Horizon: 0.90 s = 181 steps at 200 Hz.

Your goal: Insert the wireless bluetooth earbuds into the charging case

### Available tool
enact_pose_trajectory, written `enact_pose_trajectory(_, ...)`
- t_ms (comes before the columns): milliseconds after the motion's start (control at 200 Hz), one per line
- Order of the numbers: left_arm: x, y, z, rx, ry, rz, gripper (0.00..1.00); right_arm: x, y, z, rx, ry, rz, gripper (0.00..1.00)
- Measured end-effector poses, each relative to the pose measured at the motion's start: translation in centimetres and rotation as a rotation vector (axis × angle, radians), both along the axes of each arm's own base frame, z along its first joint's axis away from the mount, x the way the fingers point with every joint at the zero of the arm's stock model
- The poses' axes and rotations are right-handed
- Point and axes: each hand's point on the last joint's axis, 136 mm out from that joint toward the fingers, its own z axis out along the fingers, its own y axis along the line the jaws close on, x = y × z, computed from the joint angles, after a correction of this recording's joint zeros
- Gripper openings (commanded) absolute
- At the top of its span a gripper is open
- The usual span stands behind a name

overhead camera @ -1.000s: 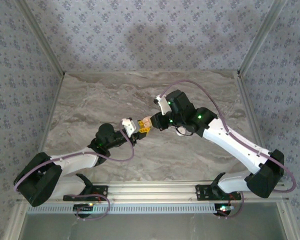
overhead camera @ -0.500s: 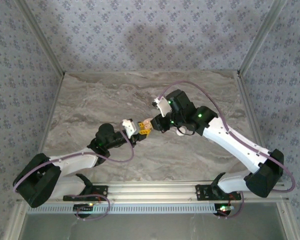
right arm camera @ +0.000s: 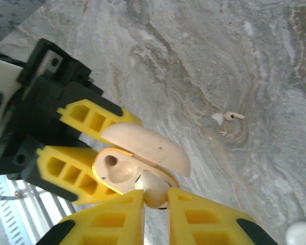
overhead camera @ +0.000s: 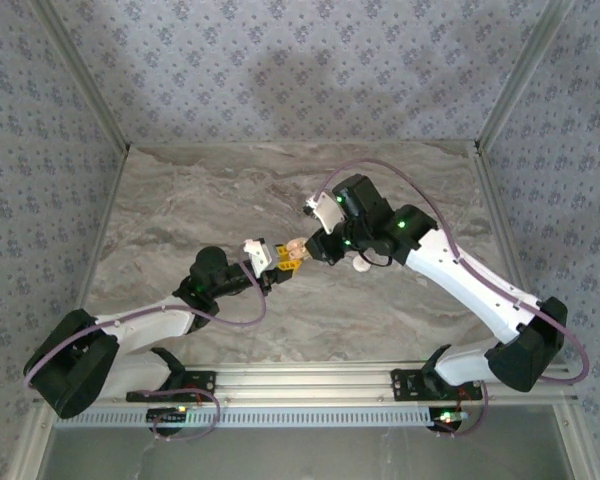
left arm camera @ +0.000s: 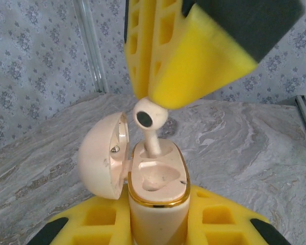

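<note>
Marbled grey surface (overhead camera: 180, 200) lies between wallpapered walls. Above its middle, the left end effector (left arm camera: 158, 232) is closed on the charging case (left arm camera: 158, 196) and holds it upright, with the lid hinged open to one side. Directly above, the right end effector (right arm camera: 155, 206) pinches one earbud (left arm camera: 149, 121) stem-down. The stem tip meets the case's far socket, and its long axis looks nearly in line with that socket, tilted slightly. The near socket is empty. A second earbud (right arm camera: 228, 117) lies on the surface, well apart from the case and nearer the right arm.
</note>
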Motion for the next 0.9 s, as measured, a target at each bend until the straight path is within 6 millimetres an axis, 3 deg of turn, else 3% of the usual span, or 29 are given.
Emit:
enact_pose_trajectory(640,-0.2,-0.2,0.5,-0.002,-0.009,-0.02,0.17,0.7,0.3,0.6,0.021,-0.035,0.0,0.2)
enact_pose_trajectory(904,-0.3,-0.2,0.7,-0.004,-0.017,-0.021,0.17,0.7,0.6,0.8,0.04,-0.036,0.006,0.25)
